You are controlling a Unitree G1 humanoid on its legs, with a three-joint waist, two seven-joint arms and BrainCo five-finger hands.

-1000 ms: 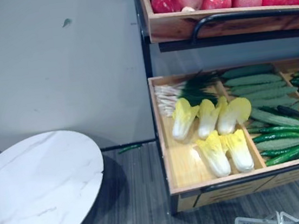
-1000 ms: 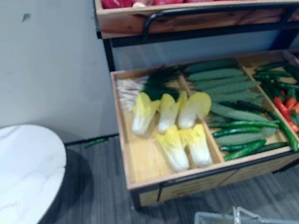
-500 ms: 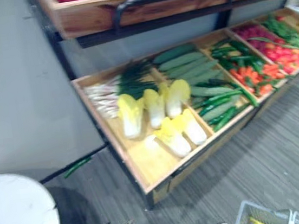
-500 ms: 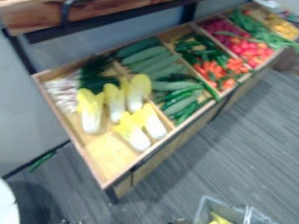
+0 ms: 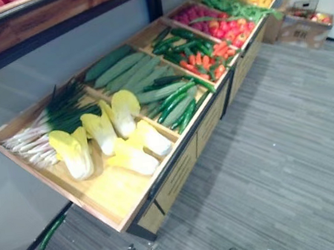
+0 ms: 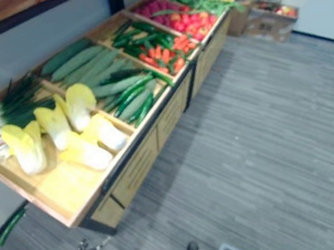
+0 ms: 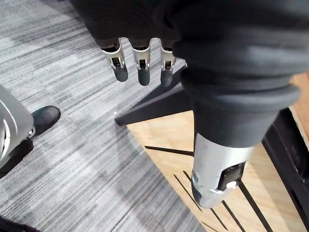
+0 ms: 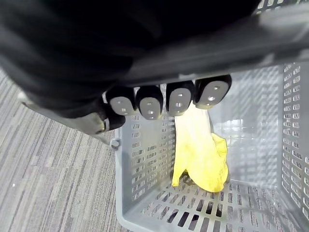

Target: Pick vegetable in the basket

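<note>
We see the wooden stand [image 5: 122,199] with cabbages [image 5: 104,133] in its end compartment. In front of the stand, the grey basket [image 8: 145,169] hangs from the right hand [image 8: 149,104], whose fingers curl round its handle. One yellow cabbage [image 8: 200,154] lies inside. The left hand [image 7: 139,63] hangs by the stand's base, fingers straight and empty.

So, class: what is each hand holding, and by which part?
Right hand grips the grey basket by its handle; left hand holds nothing.
</note>
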